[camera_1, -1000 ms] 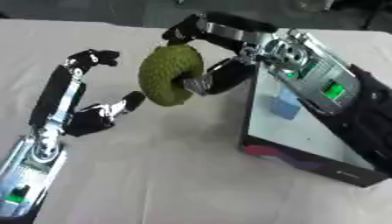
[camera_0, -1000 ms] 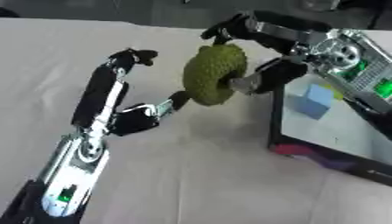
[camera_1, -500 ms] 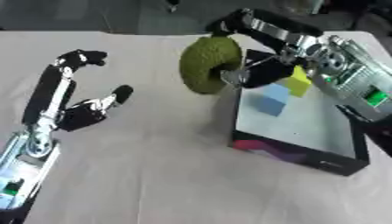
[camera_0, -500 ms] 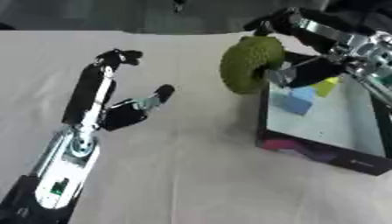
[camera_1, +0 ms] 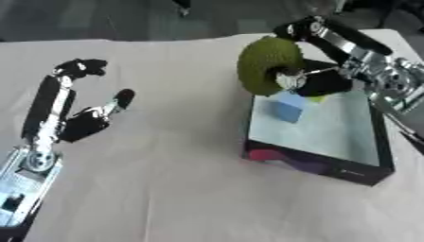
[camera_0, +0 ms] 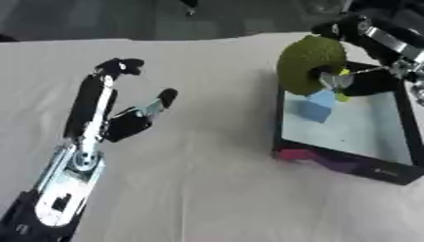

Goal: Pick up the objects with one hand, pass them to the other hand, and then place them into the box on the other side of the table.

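Right hand [camera_1: 319, 80] is pinching the green ball [camera_1: 267, 65], holding it over the box's [camera_1: 319, 163] far-left corner; 1 s ago it was out over the worktop [camera_0: 207, 189], btw. both hands. Left hand [camera_0: 124, 120] is staying empty w/ fingers spread, resting over the worktop's left side. Blue cube [camera_1: 287, 107] & a yellow bit are lying inside the box.

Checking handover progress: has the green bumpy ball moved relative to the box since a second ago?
Yes. The green ball, held in the right hand, has gone rightward from beside the box to above its far-left corner, by the blue block.
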